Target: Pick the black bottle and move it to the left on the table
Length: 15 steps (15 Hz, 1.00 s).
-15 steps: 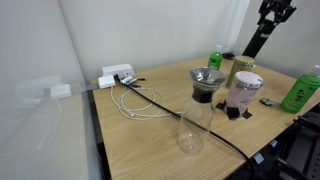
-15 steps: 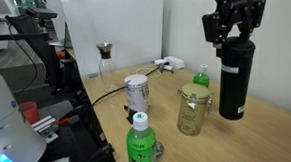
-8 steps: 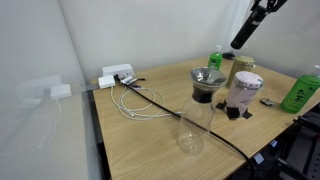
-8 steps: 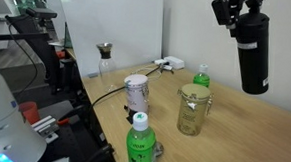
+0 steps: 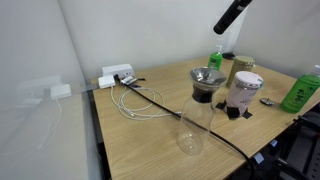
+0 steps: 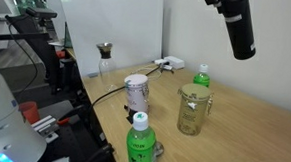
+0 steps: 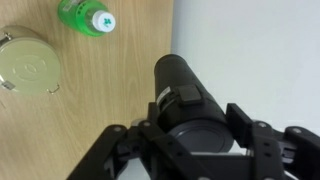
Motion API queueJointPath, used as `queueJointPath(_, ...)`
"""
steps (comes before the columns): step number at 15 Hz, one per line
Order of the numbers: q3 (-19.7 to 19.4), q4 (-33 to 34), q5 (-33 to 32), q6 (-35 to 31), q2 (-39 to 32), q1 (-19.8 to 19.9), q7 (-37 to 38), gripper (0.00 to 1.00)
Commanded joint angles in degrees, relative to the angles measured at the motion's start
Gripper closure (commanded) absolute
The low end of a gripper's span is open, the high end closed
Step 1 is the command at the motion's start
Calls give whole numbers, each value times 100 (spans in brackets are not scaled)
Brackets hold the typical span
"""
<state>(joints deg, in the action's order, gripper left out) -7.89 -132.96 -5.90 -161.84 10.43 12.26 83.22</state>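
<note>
Carrying step, by my read: grip firm and no squeeze changes mid-air. The fingers (image 7: 150,128) of the gripper (image 7: 195,128) are clamped on either side of the black bottle (image 7: 185,88) near its upper end, closed only as far as the bottle's width allows, and they touch nothing else. The black bottle (image 6: 240,31) hangs tilted, not upright, high up near the top of both exterior views and well clear of everything on the table (image 5: 140,150). Wrist view puts it roughly over the table's edge, with the small green bottle (image 7: 88,17) and the gold-lid jar (image 7: 25,68) below and off to one side. To do it well: translate toward the robot's left at this height, so the body passes the glass carafe (image 5: 200,105), the tallest thing there, with margin. Rotate the wrist until the bottle is vertical before descending, not during. Pick bare wood away from the cable loop (image 5: 135,100) and the big green bottle (image 5: 300,90). Come down slowly, set the base flat on the wood, then release. Can't tell which way the robot's left runs in these views, so the target spot is a guess. Risk: a smooth cylinder gripped off-centre could pivot between the pads if the move is jerky.
</note>
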Motion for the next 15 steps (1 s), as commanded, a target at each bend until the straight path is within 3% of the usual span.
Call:
queueJointPath(1, 113, -230, 680, -410, 203, -308, -712, 56)
queueJointPath(5, 183, -380, 1822, -351, 386, -975, -1801, 56)
queueJointPath(6, -8, -456, 2031, -237, 455, -1340, -2105, 56)
queueJointPath(9, -149, -655, 2587, 115, 590, -1818, -2874, 56)
queueJointPath(10, 75, -732, 2843, 332, 591, -1672, -3163, 56)
queueJointPath(11, 57, -775, 3018, 657, 581, -1734, -3418, 56)
queueJointPath(15, 229, -1044, 2983, 1451, 436, -1477, -3899, 56)
